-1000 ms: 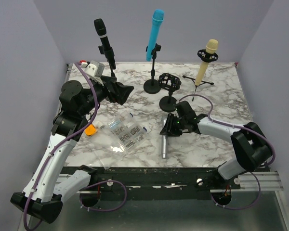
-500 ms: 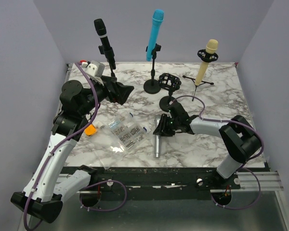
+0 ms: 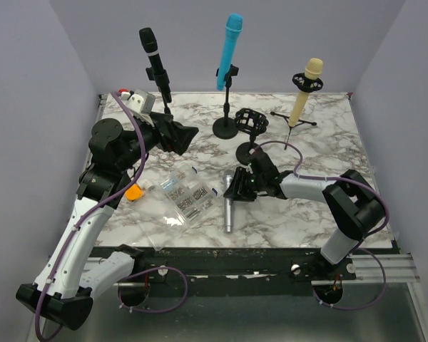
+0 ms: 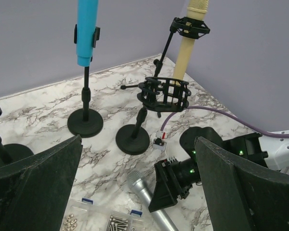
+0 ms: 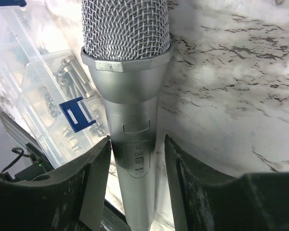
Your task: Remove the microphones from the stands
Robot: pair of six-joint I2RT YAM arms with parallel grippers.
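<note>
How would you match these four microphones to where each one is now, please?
Things:
1. black microphone
2. blue microphone
3. cream microphone
4. silver microphone

Places:
A. lying on the table, between the fingers of the right gripper
B. raised at back right
C. raised at back centre
D. raised at back left

Pairs: 1-D, 2-C, 3-B, 4-A

Silver mesh-headed microphone (image 3: 229, 204), lying flat, head toward the black shock-mount stand (image 3: 250, 135), upright just behind.
</note>
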